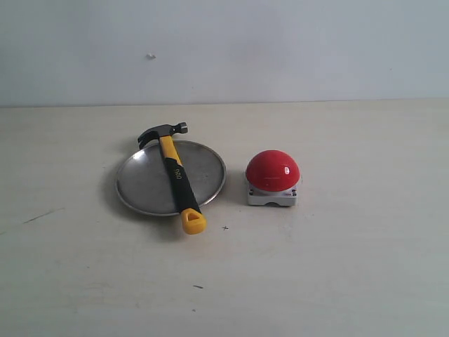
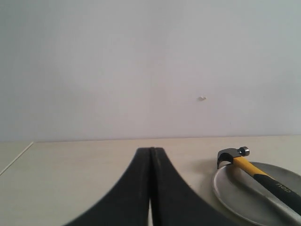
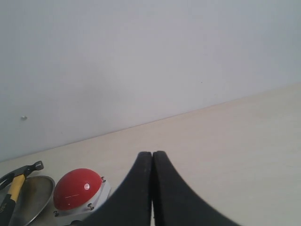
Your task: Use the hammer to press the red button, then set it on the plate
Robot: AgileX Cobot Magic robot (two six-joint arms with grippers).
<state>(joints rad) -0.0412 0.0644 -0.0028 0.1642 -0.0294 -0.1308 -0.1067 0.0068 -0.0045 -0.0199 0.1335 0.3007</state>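
Note:
The hammer (image 1: 175,173) lies across the silver plate (image 1: 144,184); its dark head hangs past the far rim and its yellow looped end past the near rim. To the right of the plate stands the red button (image 1: 272,170) on its grey-white base. Neither gripper shows in the exterior view. In the left wrist view my left gripper (image 2: 151,151) is shut on nothing, with the hammer (image 2: 254,173) and plate (image 2: 235,192) off to one side. My right gripper (image 3: 152,154) is also shut and empty, with the red button (image 3: 77,188), plate (image 3: 33,193) and hammer (image 3: 19,178) beside it.
A pale tabletop (image 1: 337,267) runs to a white wall (image 1: 280,49) behind. A few small dark marks dot the table near the front. No other objects stand on it.

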